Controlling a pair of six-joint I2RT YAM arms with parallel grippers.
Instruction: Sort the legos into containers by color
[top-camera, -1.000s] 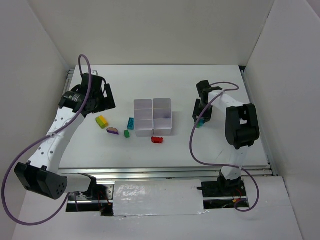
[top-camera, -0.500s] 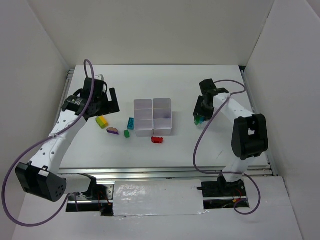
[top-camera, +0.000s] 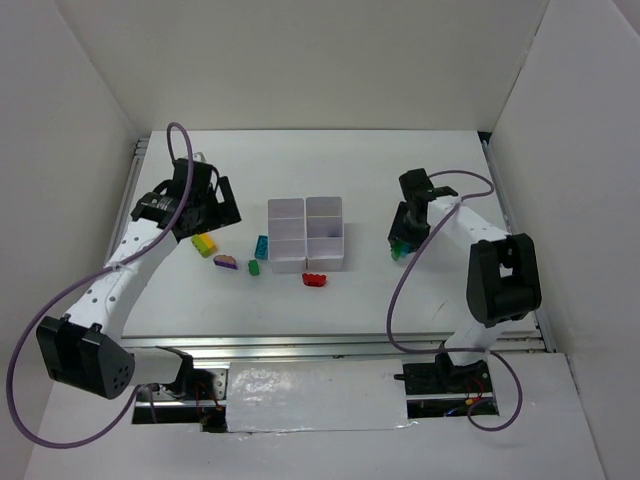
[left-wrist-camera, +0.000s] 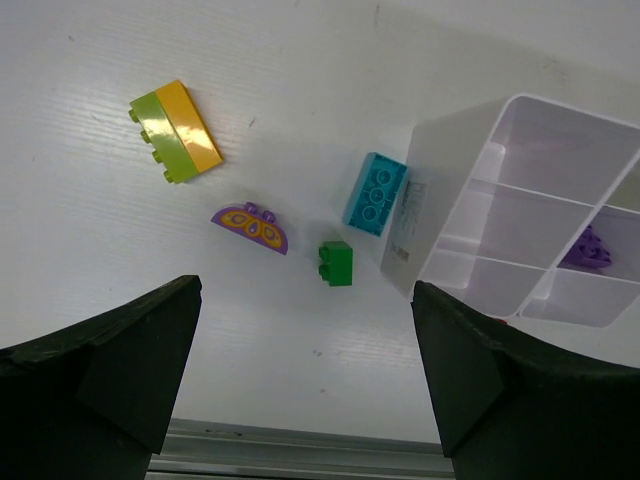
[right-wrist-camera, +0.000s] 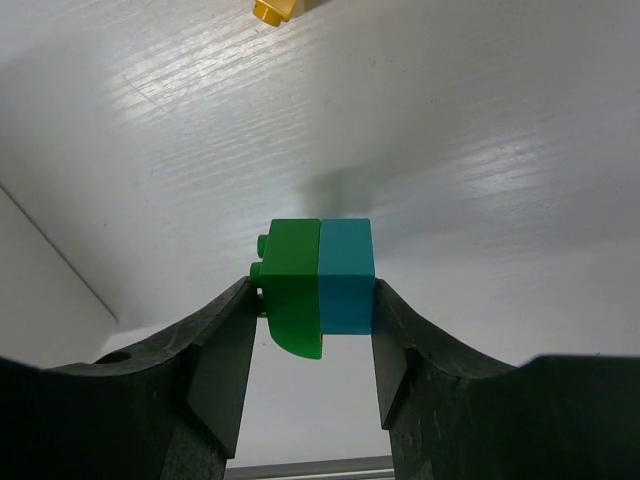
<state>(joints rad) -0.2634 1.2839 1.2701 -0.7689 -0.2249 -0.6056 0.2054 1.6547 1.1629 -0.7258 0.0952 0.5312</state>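
The containers (top-camera: 305, 221), a white six-compartment block, stand mid-table. Left of them lie a yellow-and-lime lego (top-camera: 204, 243), a purple one (top-camera: 225, 262), a small green one (top-camera: 254, 267) and a teal one (top-camera: 261, 247); a red lego (top-camera: 315, 279) lies at their front edge. My left gripper (top-camera: 212, 203) hovers open above these. Its wrist view shows the yellow-lime lego (left-wrist-camera: 176, 130), the purple arch (left-wrist-camera: 251, 226), the teal lego (left-wrist-camera: 375, 193), the green lego (left-wrist-camera: 336, 263) and a purple piece (left-wrist-camera: 586, 250) inside one compartment. My right gripper (top-camera: 403, 237) is shut on a joined green-and-teal lego (right-wrist-camera: 318, 275), held off the table.
A yellow piece (right-wrist-camera: 275, 10) shows at the top edge of the right wrist view. White walls enclose the table on three sides, and a metal rail (top-camera: 330, 345) runs along the near edge. Purple cables loop off both arms.
My left gripper has shifted slightly right, toward the loose legos. The right arm's elbow has swung outward while its gripper stays near the same spot with the green-and-teal lego.
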